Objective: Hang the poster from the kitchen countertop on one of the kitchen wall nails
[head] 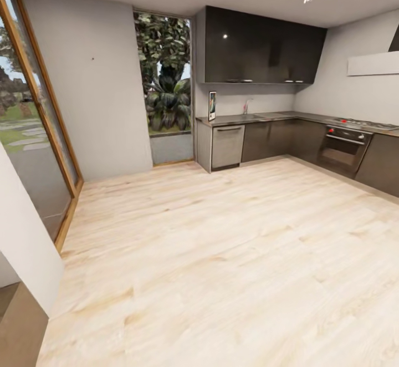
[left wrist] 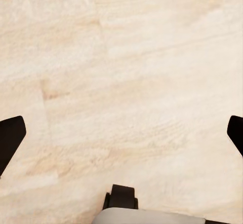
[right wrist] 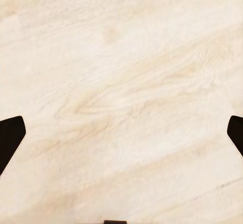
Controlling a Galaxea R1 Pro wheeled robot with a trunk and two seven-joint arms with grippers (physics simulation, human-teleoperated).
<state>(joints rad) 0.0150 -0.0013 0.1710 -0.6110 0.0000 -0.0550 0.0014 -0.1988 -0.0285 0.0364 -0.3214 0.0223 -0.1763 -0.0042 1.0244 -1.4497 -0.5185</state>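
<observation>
While your head camera looks across a wide stretch of pale wooden plank floor [head: 221, 256], the poster [head: 212, 106], a thin upright rectangle with a black frame and white border, stands far off at the left end of the long grey glossy countertop [head: 288, 116] that tops dark grey cabinets [head: 277, 139], close to the tall window with green plants [head: 164, 73]. Your left end effector [left wrist: 121, 133] hangs over bare floor with its black fingertips [left wrist: 10, 135] spread wide, holding nothing. Your right end effector [right wrist: 121, 135] is spread just as wide above the floor, also empty.
</observation>
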